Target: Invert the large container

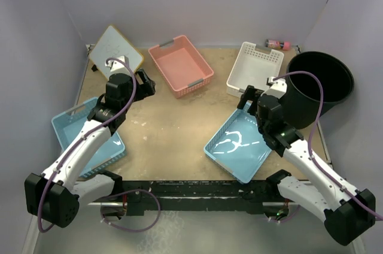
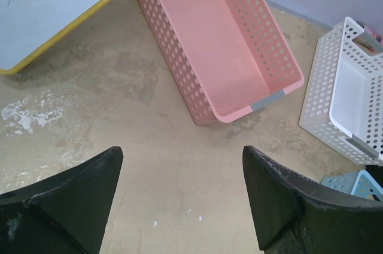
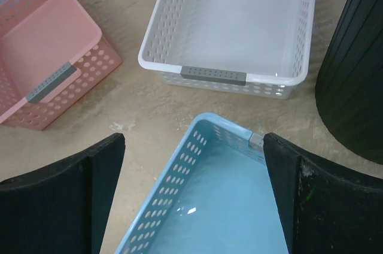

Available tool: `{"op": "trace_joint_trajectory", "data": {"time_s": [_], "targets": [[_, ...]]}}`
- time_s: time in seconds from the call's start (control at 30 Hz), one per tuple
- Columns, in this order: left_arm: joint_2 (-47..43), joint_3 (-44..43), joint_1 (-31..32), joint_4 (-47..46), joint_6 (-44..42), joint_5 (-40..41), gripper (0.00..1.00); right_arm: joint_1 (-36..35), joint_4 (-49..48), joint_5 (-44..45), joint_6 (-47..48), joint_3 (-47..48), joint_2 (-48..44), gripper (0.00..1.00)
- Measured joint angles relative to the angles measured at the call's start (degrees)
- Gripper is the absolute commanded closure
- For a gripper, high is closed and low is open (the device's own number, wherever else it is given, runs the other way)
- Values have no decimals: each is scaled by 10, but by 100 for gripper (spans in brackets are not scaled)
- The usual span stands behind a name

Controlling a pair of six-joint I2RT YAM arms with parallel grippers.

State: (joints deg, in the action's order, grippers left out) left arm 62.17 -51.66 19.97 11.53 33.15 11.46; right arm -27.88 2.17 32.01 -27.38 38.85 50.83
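I see tub (image 1: 318,85) upright, far right. Right gripper (image 3: 192,152) wide above blue basket (image 3: 206,209); left gripper (image 2: 179,170) wide too, both empty.

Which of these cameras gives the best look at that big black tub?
The top external view: it shows nearly the whole black tub, upright with its open mouth up, at the far right. The right wrist view catches only a ribbed strip of the tub's side. The left wrist view misses it.
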Motion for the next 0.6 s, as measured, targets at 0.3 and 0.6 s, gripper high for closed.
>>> {"op": "trace_joint_trajectory", "data": {"time_s": [0.3,0.6], "targets": [[0,1,0,-4,0,-6,22,0,0,0,-1,-9,-1,0],[-4,29,1,-32,5,-46,23,0,65,14,-69,8,3,0]]}}
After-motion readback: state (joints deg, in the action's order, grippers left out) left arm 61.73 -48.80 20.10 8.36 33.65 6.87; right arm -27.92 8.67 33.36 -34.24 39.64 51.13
